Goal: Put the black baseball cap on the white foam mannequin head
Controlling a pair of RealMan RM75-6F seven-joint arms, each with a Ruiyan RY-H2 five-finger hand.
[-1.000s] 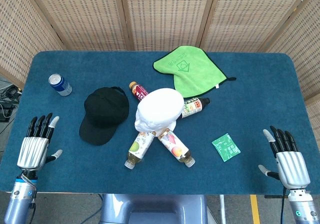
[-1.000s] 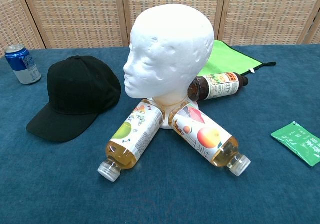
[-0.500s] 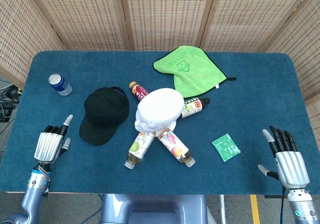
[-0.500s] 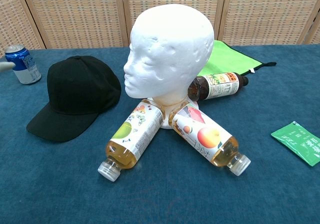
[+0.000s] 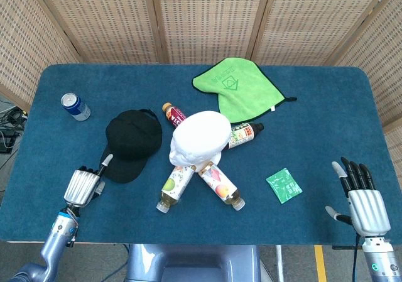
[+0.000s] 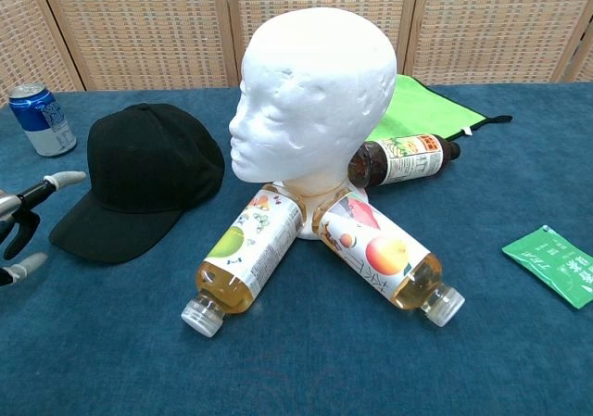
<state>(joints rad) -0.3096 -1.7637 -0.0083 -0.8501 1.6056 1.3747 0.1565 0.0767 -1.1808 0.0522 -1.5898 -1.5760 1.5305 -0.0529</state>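
Observation:
The black baseball cap (image 5: 130, 142) (image 6: 144, 177) lies flat on the blue table, brim toward the front left. To its right, the white foam mannequin head (image 5: 200, 139) (image 6: 313, 101) stands upright, facing the cap. My left hand (image 5: 86, 183) (image 6: 20, 223) rests on the table just left of the cap's brim, fingers half closed, holding nothing; its fingertips (image 6: 67, 178) are close to the brim without touching. Open and empty, my right hand (image 5: 361, 201) sits at the table's front right corner, far from both; the chest view does not show it.
Four drink bottles (image 5: 178, 183) (image 5: 220, 185) (image 5: 245, 133) lie fanned around the mannequin's base. A blue can (image 5: 75, 106) stands at the back left. A green cloth (image 5: 237, 87) lies behind the head, and a green packet (image 5: 284, 185) lies front right.
My left hand has moved right and forward from the table's left edge toward the cap's brim, and now enters the chest view. The right hand stays put.

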